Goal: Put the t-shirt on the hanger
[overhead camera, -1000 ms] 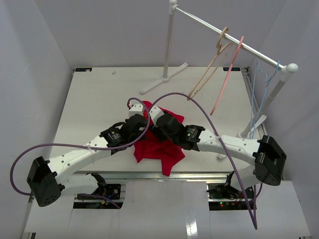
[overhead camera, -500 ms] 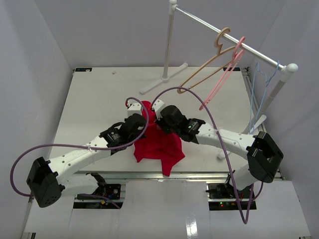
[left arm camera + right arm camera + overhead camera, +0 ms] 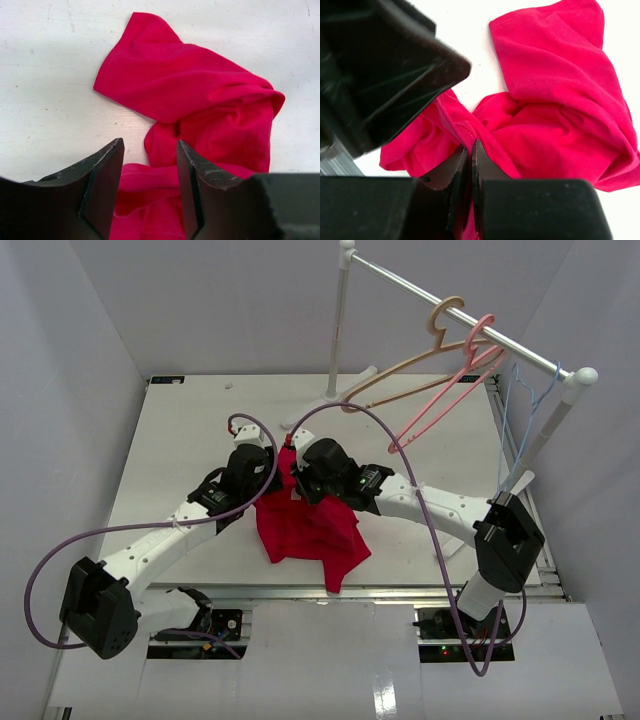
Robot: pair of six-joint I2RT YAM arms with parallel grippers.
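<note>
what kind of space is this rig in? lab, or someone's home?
Most likely a lab test cell: bare white table boxed in by plain walls, two robot arms bolted at its near edge, and a clothes rail with hangers set up as a prop.

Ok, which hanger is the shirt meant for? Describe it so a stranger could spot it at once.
Find the white clothes rail slanting over the far right corner of the table and follow it to its right-hand post. The light-blue hanger hangs beside that post, apart from the tan hanger and pink hanger further along. It is thin wire, much slimmer than those two.
</note>
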